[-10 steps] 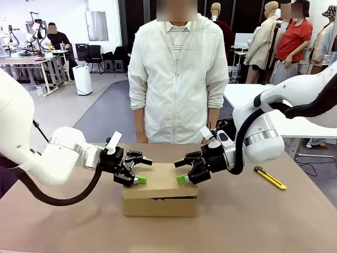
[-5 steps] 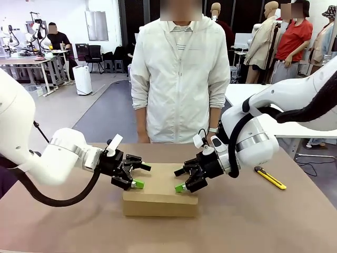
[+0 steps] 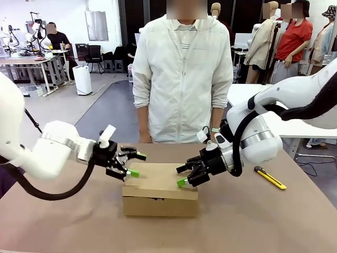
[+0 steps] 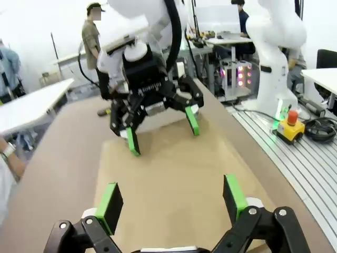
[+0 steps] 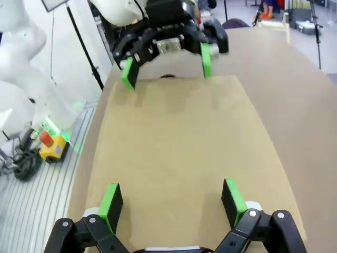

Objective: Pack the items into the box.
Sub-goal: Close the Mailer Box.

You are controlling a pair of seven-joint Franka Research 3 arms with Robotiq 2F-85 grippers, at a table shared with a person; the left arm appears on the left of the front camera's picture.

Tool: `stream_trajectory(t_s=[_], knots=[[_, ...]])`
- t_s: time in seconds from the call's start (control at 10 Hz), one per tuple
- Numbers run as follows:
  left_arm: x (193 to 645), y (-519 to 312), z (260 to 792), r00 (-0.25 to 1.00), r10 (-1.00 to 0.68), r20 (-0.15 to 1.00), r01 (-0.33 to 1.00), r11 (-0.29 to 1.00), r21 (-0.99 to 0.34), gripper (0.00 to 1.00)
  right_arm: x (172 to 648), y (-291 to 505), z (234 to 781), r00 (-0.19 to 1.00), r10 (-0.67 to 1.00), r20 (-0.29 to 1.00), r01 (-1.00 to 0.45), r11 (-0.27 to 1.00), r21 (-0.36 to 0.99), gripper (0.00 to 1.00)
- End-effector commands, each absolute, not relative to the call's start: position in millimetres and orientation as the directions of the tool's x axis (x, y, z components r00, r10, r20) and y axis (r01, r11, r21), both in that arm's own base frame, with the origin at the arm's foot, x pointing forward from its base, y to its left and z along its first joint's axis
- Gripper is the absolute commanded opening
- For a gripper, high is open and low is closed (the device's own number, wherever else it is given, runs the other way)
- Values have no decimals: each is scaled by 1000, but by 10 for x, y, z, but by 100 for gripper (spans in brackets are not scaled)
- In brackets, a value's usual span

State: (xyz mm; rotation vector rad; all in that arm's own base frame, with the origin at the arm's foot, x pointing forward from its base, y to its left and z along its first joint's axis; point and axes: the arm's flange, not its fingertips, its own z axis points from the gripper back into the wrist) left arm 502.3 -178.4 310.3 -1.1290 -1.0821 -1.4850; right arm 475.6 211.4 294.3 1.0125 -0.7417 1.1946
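Box [image 3: 160,191] sits mid-table [image 3: 253,221], lid flap down. Left tool [image 3: 132,164] and right tool [image 3: 184,176] hover over its opposite ends, both with fingers spread, gripping nothing. Yellow knife [image 3: 270,177] lies off to the right. Person [image 3: 182,74] stands at far edge (workshop room behind: desks, chairs, grey floor).

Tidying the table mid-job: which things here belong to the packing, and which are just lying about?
Job: cardboard box, flap down; left claw and right claw, both open at its lid.
Lying about: yellow-and-black utility knife, on the table right of the box.
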Motion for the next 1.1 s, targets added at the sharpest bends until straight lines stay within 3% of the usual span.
stream_trajectory(t_s=[0.0,0.2,0.5,0.6,0.8,1.0], knots=[[4857,-1555,3554,-133,-65,989,988,-89,128,100,4864,1922,3256,389,285,876,-921,95,378,100],[4735,-1295,3877,-27,-16,1000,1000,-9,27,100,4915,1619,3554,538,181,823,-843,126,523,100],[4630,-789,3950,376,-37,926,925,-36,-377,100,4872,1000,3904,809,142,571,-587,148,796,100],[4569,-527,3938,534,-42,844,831,-156,-533,100,4850,723,4001,888,139,439,-457,161,875,100],[4447,72,3941,710,14,704,702,-79,-707,100,4833,125,4065,962,30,272,-272,206,940,100],[4297,597,3860,871,12,492,491,43,-870,100,4824,-473,3864,981,-113,157,-142,130,981,100]])
